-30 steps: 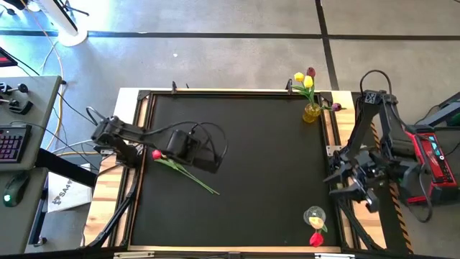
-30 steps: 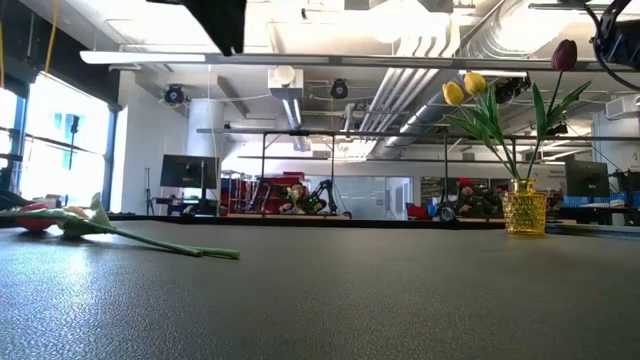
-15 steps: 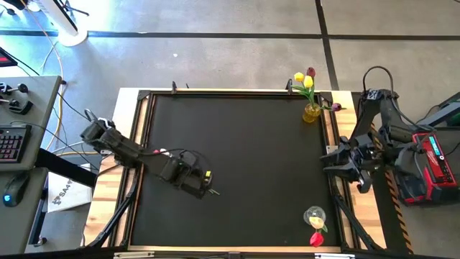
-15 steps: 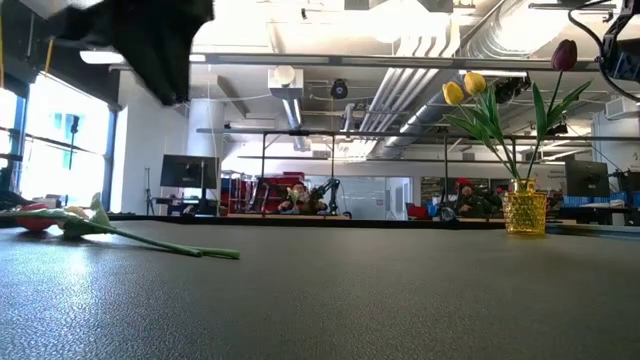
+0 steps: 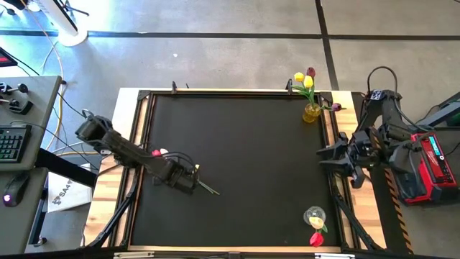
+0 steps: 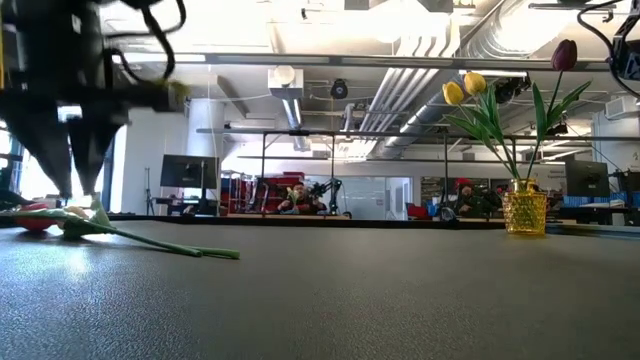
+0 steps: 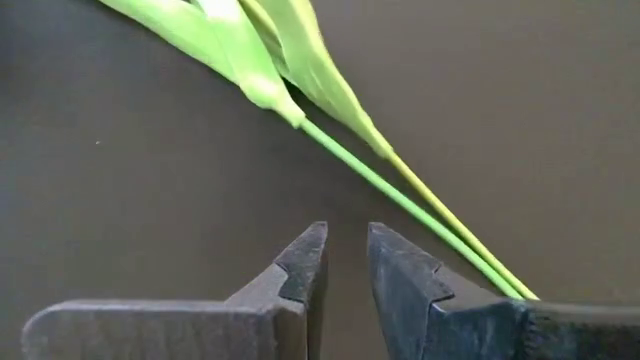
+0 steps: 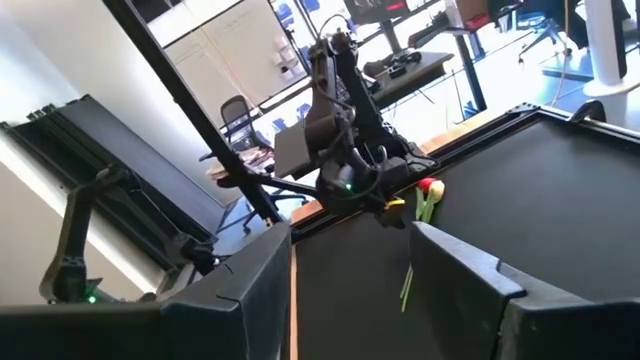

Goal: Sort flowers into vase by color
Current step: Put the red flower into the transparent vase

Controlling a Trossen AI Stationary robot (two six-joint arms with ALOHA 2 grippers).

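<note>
The red tulip [image 5: 167, 161] lies flat on the mat directly under my left gripper [image 7: 345, 262], fingers nearly together, holding nothing, its stem [image 7: 420, 213] just beyond the tips. Far across, my right gripper [image 8: 350, 255] waits wide open beside the table edge.

Robotics lab: exposed ceiling ducts [image 6: 470, 40], monitors [image 6: 188, 172], other robot rigs.

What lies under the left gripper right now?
Under the left gripper, the red artificial tulip's thin green stem and leaves lie on the black table mat. From above, the arm covers most of it.
</note>
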